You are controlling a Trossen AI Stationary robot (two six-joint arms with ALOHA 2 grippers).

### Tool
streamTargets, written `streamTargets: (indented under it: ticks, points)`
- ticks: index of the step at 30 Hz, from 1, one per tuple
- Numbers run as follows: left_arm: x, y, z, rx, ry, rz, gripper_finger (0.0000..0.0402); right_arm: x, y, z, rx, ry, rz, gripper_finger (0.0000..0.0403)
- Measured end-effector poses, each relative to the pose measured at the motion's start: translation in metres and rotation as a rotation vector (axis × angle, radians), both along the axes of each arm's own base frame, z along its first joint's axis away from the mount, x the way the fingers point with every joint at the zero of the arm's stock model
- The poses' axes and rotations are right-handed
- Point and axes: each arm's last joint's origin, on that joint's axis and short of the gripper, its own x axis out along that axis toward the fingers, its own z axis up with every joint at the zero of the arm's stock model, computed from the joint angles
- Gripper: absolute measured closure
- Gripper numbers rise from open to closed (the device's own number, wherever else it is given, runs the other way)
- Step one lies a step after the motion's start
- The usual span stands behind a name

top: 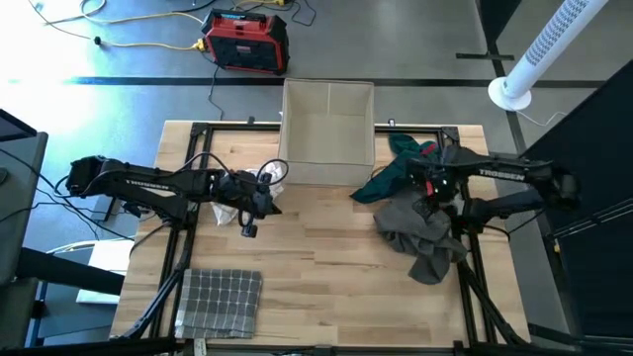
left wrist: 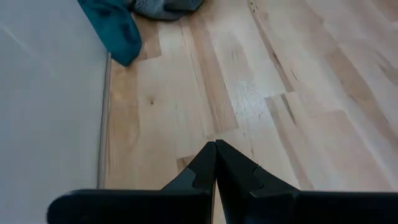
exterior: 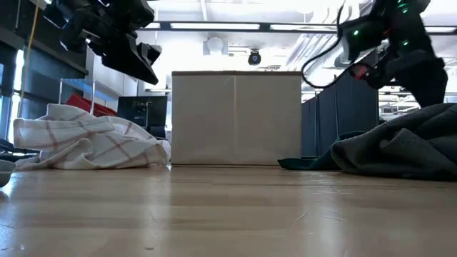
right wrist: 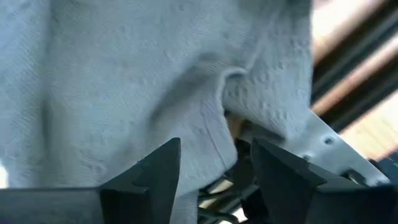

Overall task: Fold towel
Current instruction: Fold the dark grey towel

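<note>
The grey towel (top: 420, 235) is lying crumpled near the right edge of the counter (top: 326, 237), with one end trailing toward the front edge, and a teal cloth (top: 401, 163) is bunching up just behind it, touching it. Going from left to right in the high view: a folded grey checked cloth (top: 220, 302) is lying flat at the front left corner; the left pincer (top: 265, 201) is hovering above the wood with its fingers pressed together and holding nothing; a white cloth with reddish lines (exterior: 89, 143) is sitting heaped under that arm, largely covered by it from above and showing more fully in the low view; a beige box (top: 327, 133) is standing at the back middle of the counter; then come the teal cloth and the grey towel. The right pincer (right wrist: 214, 165) is hanging directly over the grey towel with its fingers spread apart, and its wrist view is showing nubbly towel fabric filling the frame just beyond the fingertips, though whether they are touching it is hard to tell. In the high view the right arm is covering the part of the towel where the pincer is working. In the low view the towel is being cut off by the right edge. On the floor beyond the counter a red and black case (top: 245, 42) is sitting.
</note>
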Motion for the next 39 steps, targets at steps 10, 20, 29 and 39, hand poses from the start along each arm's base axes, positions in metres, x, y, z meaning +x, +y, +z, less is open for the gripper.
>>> streamTargets:
  ticks: [10,20,29,39]
  points:
    - [0.001,0.000,-0.003,0.000,0.018,-0.004,0.0402,-0.004,-0.016,-0.024,0.061,0.006,0.003,0.0196]
    - [-0.001,0.000,-0.005,-0.003,0.046,-0.001,0.0402,-0.001,-0.015,-0.027,0.128,-0.031,0.007,0.0290]
    - [0.000,0.000,-0.005,0.006,0.046,-0.003,0.0402,0.000,-0.013,-0.027,0.125,-0.036,0.063,0.0386]
    - [0.000,0.000,-0.005,0.014,0.045,-0.008,0.0402,0.014,0.005,0.004,0.156,-0.053,0.142,0.0403]
